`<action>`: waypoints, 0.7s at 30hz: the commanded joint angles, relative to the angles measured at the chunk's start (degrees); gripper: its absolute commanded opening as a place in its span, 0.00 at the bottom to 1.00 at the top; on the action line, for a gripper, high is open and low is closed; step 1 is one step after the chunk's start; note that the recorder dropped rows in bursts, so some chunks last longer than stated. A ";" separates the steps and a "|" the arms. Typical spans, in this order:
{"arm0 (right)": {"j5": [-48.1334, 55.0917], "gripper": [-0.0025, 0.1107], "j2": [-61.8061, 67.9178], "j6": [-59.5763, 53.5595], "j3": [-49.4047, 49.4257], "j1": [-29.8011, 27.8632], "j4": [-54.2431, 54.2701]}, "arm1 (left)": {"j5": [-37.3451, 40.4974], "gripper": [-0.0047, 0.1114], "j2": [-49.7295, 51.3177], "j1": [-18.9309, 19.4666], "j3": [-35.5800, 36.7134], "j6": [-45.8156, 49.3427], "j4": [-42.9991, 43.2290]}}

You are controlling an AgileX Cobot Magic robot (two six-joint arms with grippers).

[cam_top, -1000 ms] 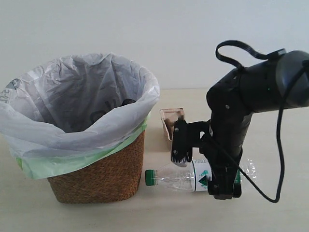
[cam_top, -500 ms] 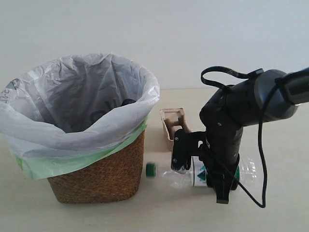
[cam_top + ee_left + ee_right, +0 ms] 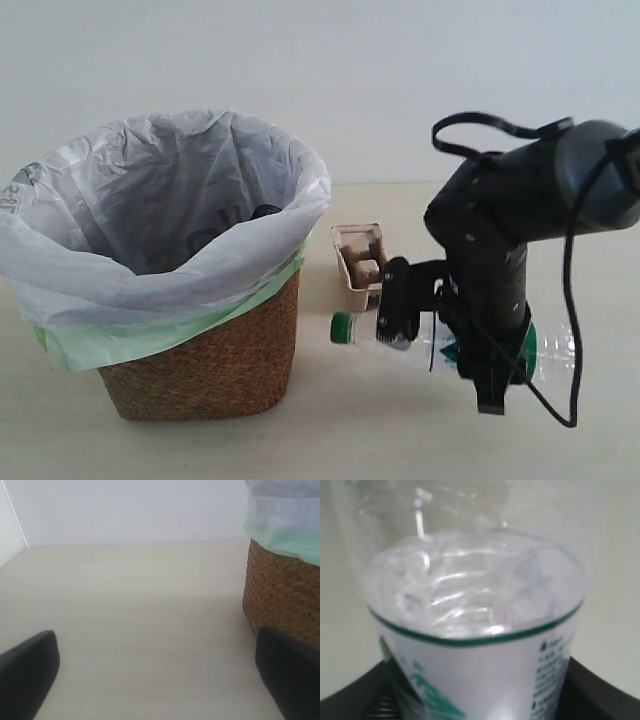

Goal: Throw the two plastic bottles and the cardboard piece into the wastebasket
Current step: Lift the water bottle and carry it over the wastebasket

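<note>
The clear plastic bottle (image 3: 552,350) with the green cap (image 3: 343,327) and green-white label hangs sideways just above the table, cap toward the wastebasket (image 3: 210,370). My right gripper (image 3: 445,355) is shut on its labelled middle; in the right wrist view the bottle (image 3: 475,630) fills the frame between the fingers (image 3: 602,692). The tan cardboard piece (image 3: 358,262) sits on the table behind the bottle, beside the basket. My left gripper (image 3: 160,680) is open over bare table, next to the wicker wastebasket (image 3: 280,590). The bottle with the black cap and red label is out of view.
The white bag over a pale green one (image 3: 150,220) spreads wide over the basket rim. A black cable (image 3: 570,300) loops off the right arm. The pale table runs back to a white wall.
The right gripper has lifted the green-capped bottle off the table and carried it a little to the right, away from the basket. The cardboard piece and basket have not moved.
</note>
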 commanded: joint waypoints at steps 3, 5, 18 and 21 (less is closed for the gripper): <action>0.19 0.02 -11.77 10.47 -0.02 -4.19 -4.37 | -0.42 0.97 -0.18 -0.29 -0.21 -0.50 -0.12; -0.59 0.02 -15.12 18.36 -0.13 -6.76 -6.88 | -0.42 0.97 -0.18 -0.29 -0.21 -0.50 -0.12; -30.78 0.02 -30.61 46.10 -0.13 -10.40 7.88 | -0.42 0.97 -0.18 -0.29 -0.21 -0.50 -0.12; -41.32 0.02 -31.17 56.32 -0.13 -10.25 8.58 | -0.42 0.97 -0.18 -0.29 -0.21 -0.50 -0.12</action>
